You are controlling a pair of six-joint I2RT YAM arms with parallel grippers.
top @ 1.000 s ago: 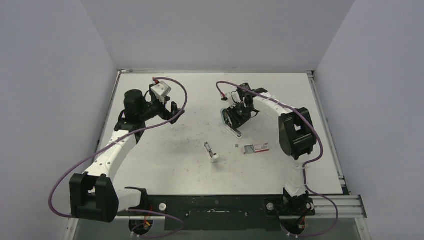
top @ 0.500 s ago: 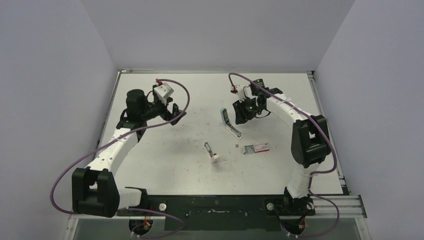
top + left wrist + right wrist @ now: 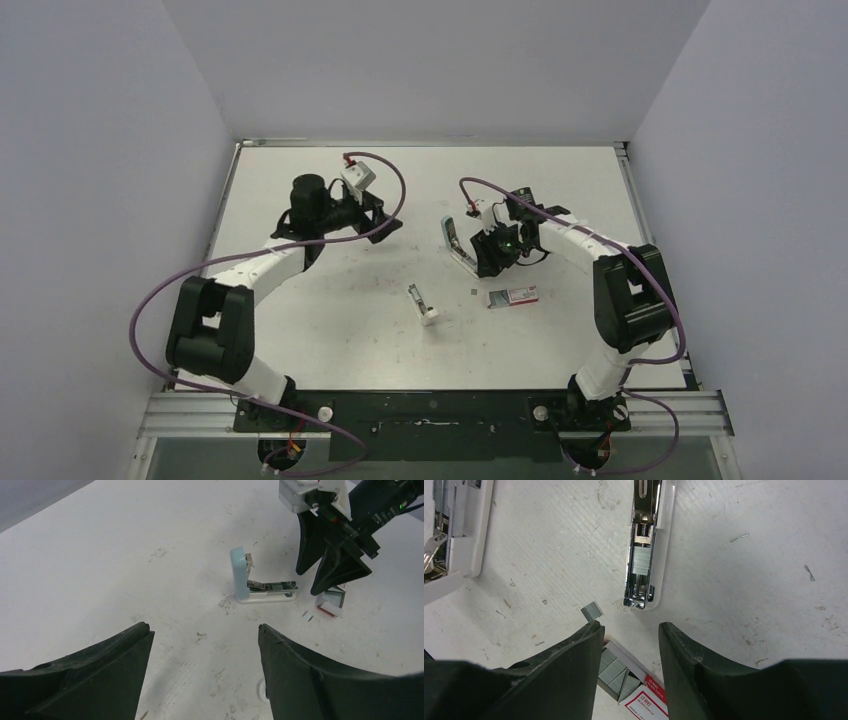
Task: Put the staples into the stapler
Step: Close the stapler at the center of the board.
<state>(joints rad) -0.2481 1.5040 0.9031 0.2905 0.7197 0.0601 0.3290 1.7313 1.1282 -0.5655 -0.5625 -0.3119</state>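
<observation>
Left tool (image 3: 388, 218) further right over scuffed white table (image 3: 330, 345).

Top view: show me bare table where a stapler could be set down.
Bare: the near table between the left arm and small stapler; also the far strip. Crowded: around the open stapler, staple box and right fingers.

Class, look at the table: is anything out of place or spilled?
Yes. A loose clump of staples lies on the table, outside the open box and beside the open stapler, not in it.
</observation>
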